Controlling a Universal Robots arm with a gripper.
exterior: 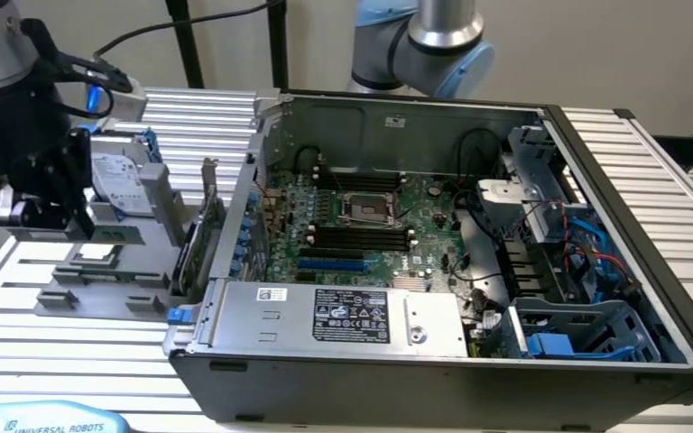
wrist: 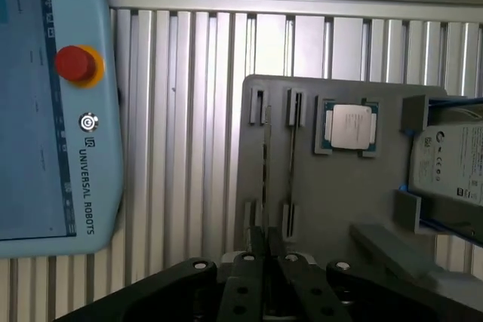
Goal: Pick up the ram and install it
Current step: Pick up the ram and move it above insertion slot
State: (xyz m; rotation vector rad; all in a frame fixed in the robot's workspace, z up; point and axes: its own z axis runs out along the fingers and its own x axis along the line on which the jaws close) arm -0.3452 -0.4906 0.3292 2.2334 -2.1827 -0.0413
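The hand (wrist: 266,240) pinches the edge-on ram (wrist: 266,164) at the grey tray (wrist: 339,194) holding a processor (wrist: 349,126) and a hard drive (wrist: 453,164).

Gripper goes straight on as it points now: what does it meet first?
Probably the empty ram holder on the gray tray, the one farther from the CPU; the gripper lines up with it, though depth is unclear.
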